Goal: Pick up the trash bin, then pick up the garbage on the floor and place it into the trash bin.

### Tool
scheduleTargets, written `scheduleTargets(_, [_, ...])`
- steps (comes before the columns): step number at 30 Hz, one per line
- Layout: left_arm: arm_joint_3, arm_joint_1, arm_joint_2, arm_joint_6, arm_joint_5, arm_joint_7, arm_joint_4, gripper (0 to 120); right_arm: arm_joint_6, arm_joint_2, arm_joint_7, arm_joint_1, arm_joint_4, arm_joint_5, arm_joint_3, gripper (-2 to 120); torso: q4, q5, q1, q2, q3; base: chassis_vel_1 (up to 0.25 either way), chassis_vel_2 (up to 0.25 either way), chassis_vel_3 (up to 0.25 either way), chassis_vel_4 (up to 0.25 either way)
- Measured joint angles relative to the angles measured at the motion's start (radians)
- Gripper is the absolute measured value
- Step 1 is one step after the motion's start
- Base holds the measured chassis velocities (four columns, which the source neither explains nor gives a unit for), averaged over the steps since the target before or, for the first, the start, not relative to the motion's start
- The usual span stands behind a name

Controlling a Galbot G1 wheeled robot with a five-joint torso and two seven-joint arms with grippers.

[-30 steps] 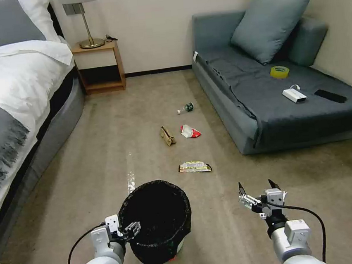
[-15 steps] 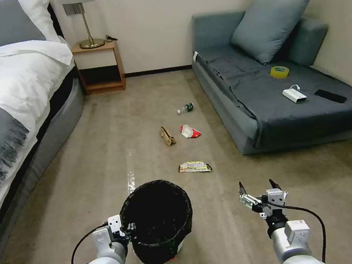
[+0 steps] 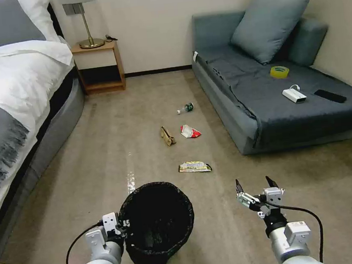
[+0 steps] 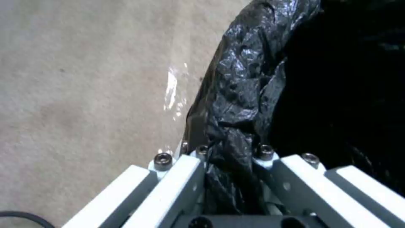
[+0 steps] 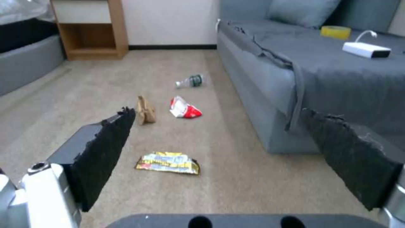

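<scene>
Clamped jaws on the left gripper (image 3: pixel 121 227): they pinch the crinkled black rim of the trash bin (image 3: pixel 158 223), one finger outside the liner, one inside, as the left wrist view shows it. Whether the bin is clear of the carpet I can't tell. Over on the other side, the right gripper (image 3: pixel 254 185) hovers above the floor with its jaws spread wide, pads facing forward, nothing between them.

Just ahead of it, and a touch toward the left, lies the flat yellow-silver wrapper (image 3: pixel 194 167), the nearest piece of garbage, its long axis running crosswise to the gripper's line of approach. My read: the right arm is the free one and the closer one, so that wrapper is its natural first target. Farther out sit the crumpled tan paper (image 3: pixel 167 136) and the red-and-white packet (image 3: pixel 189 131), side by side but apart. Farthest, near the sofa (image 3: pixel 241 117), the small clear bottle (image 3: pixel 185 108) lies on its side.
</scene>
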Motion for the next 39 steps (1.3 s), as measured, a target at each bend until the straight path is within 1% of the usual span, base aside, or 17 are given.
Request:
scheduleTargets(1, [-0.019,0.001,0.006,0.000,-0.011,0.001,-0.012,3,0.002,-0.011,-0.004,0.002,0.004,0.006,0.006,100,0.0000,0.0001,0.000,0.000,0.000,0.000,0.000,0.000,0.000])
scheduleTargets(3, [-0.040,0.001,0.016,0.002,-0.029,0.003,-0.028,3,-0.004,-0.035,-0.008,0.002,0.016,0.021,0.016,100,0.0001,0.0000,0.000,0.000,0.000,0.000,0.000,0.000,0.000])
scheduleTargets(7, [-0.047,0.001,0.021,0.003,-0.037,0.003,-0.036,3,-0.010,-0.044,-0.013,0.001,0.020,0.028,0.022,100,0.0000,0.0001,0.000,0.000,0.000,0.000,0.000,0.000,0.000])
scheduleTargets(10, [-0.083,0.001,0.039,0.011,-0.060,0.003,-0.059,3,-0.035,-0.098,-0.031,-0.005,0.046,0.098,0.033,100,0.0000,0.0000,0.000,0.000,0.000,0.000,0.000,0.000,0.000])
scheduleTargets(11, [-0.083,0.001,0.039,0.011,-0.060,0.003,-0.059,3,-0.035,-0.098,-0.031,-0.005,0.046,0.098,0.033,100,0.0000,0.0000,0.000,0.000,0.000,0.000,0.000,0.000,0.000])
scheduleTargets(13, [-0.103,0.005,0.047,0.016,-0.074,0.003,-0.068,3,-0.041,-0.121,-0.028,-0.005,0.049,0.124,0.035,100,0.0000,0.0000,0.000,0.000,0.000,0.000,0.000,0.000,0.000])
scheduleTargets(14, [-0.103,0.005,0.047,0.016,-0.074,0.003,-0.068,3,-0.041,-0.121,-0.028,-0.005,0.049,0.124,0.035,100,0.0000,0.0000,0.000,0.000,0.000,0.000,0.000,0.000,0.000])
scheduleTargets(18, [-0.143,0.009,0.063,0.025,-0.104,0.003,-0.088,3,-0.046,-0.155,-0.024,-0.002,0.049,0.149,0.036,100,0.0000,0.0001,0.000,0.000,0.000,0.000,0.000,0.000,0.000])
scheduleTargets(22, [-0.161,0.012,0.071,0.027,-0.115,0.004,-0.100,3,-0.048,-0.168,-0.022,0.005,0.049,0.149,0.029,100,0.0000,0.0000,0.000,0.000,0.000,0.000,0.000,0.000,0.000])
scheduleTargets(32, [-0.184,0.013,0.069,0.025,-0.118,0.004,-0.101,3,-0.054,-0.169,-0.029,0.006,0.047,0.133,0.025,100,0.0000,0.0000,0.000,0.000,0.000,0.000,0.000,0.000,0.000])
scheduleTargets(35, [-0.217,0.008,0.066,0.024,-0.117,0.005,-0.096,3,-0.078,-0.169,-0.032,0.004,0.054,0.124,0.019,100,-0.0001,0.0001,0.000,0.000,0.000,0.000,0.000,0.000,0.000])
scheduleTargets(36, [-0.217,0.008,0.066,0.024,-0.117,0.005,-0.096,3,-0.078,-0.169,-0.032,0.004,0.054,0.124,0.019,100,-0.0001,0.0001,0.000,0.000,0.000,0.000,0.000,0.000,0.000])
scheduleTargets(39, [-0.246,0.008,0.065,0.024,-0.120,0.011,-0.093,3,-0.090,-0.172,-0.034,0.007,0.057,0.117,0.013,100,0.0000,0.0000,0.000,0.000,0.000,0.000,0.000,0.000,0.000])
